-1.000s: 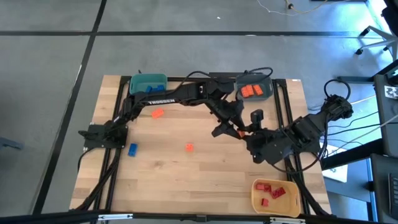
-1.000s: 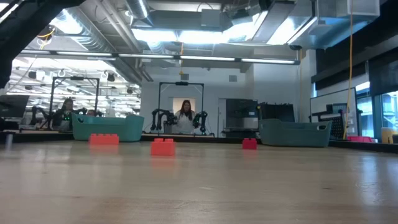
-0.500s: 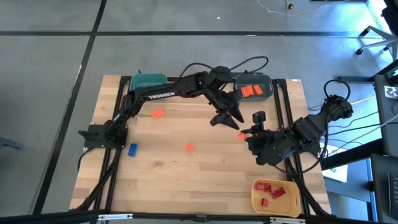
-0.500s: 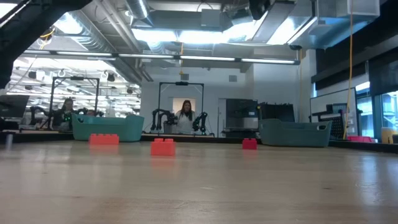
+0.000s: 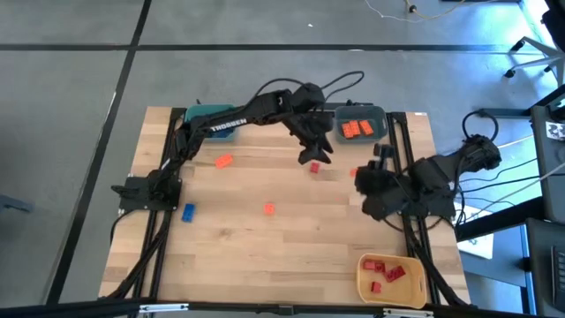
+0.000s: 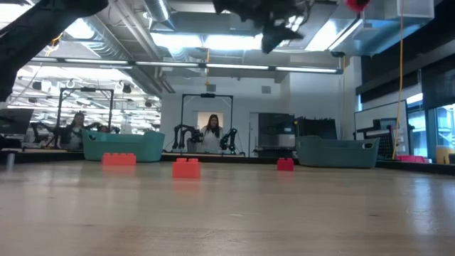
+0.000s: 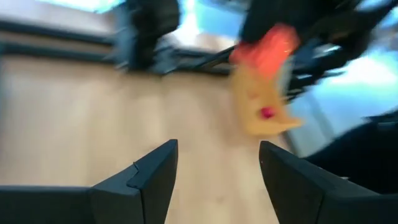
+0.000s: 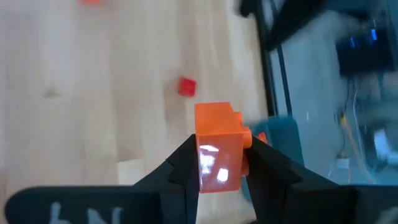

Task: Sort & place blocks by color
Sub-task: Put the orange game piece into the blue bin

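Yellow bin (image 5: 390, 272): nearest us, at the lower right of the high view, we saw it holding several red blocks (image 5: 385, 270).
Loose blocks on the tabletop (image 5: 291, 247): we saw a blue block (image 5: 188, 212) at the left, an orange block (image 5: 268, 208) near the middle, another orange block (image 5: 223, 162) farther up left, and a red block (image 5: 313, 167) up toward the centre.
Right gripper (image 8: 217, 158): we found it at the right of the high view, over the tabletop's right edge; its fingers (image 8: 180, 163) were partly closed around an orange block (image 8: 217, 148), clamped on both sides.
Left gripper (image 7: 216, 163): we saw it raised over the upper middle of the tabletop, just beside the red block in the high view; its fingers (image 7: 155, 171) stood wide apart and held nothing.
Grey-blue bin (image 5: 378, 116): at the upper right, we saw orange blocks (image 5: 357, 128) inside.
Teal bin (image 5: 205, 115): at the upper left, partly under the left arm; we could not see its contents.
Room beyond: in the low view, we saw a person (image 6: 212, 132) seated far behind the tabletop.
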`<state>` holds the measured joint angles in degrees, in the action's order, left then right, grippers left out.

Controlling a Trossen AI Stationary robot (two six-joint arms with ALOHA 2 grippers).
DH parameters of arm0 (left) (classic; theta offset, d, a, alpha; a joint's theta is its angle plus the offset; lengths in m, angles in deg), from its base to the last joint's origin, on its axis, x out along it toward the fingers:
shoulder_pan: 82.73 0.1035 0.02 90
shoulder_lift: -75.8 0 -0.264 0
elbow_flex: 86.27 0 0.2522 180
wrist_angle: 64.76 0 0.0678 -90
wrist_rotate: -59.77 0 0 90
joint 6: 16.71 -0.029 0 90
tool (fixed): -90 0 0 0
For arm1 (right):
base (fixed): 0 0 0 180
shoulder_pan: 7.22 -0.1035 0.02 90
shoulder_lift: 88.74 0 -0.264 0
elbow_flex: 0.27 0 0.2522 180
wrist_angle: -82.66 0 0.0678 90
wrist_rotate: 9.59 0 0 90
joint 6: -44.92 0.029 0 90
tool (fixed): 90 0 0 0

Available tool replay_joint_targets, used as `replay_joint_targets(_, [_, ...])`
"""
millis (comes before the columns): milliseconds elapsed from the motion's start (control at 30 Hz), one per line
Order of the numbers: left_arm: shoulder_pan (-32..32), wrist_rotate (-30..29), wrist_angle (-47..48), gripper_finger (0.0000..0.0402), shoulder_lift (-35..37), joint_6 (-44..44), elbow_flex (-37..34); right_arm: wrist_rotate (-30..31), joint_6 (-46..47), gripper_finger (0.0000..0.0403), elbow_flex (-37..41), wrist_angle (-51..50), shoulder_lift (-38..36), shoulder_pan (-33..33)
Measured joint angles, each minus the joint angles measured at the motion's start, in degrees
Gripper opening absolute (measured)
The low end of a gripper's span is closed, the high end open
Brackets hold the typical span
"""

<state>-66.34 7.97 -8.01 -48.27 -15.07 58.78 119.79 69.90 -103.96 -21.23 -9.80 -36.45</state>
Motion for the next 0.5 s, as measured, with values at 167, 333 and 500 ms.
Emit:
replay_joint_targets(167, [0.98,-11.51,6.19,0.0216,0.0,-2.67,-0.02,0.29,2.78,0.0103,0.0,0.54,-1.04,5.6])
replay_joint_targets(333, [0.59,-18.84,10.93,0.0216,0.0,-4.16,-0.02,1.55,3.52,0.0103,0.02,0.15,-3.07,13.1])
replay_joint_targets(500, [-0.07,-19.02,13.15,0.0216,0.0,-3.77,-0.02,1.34,-0.03,0.0103,0.04,0.15,-5.69,22.17])
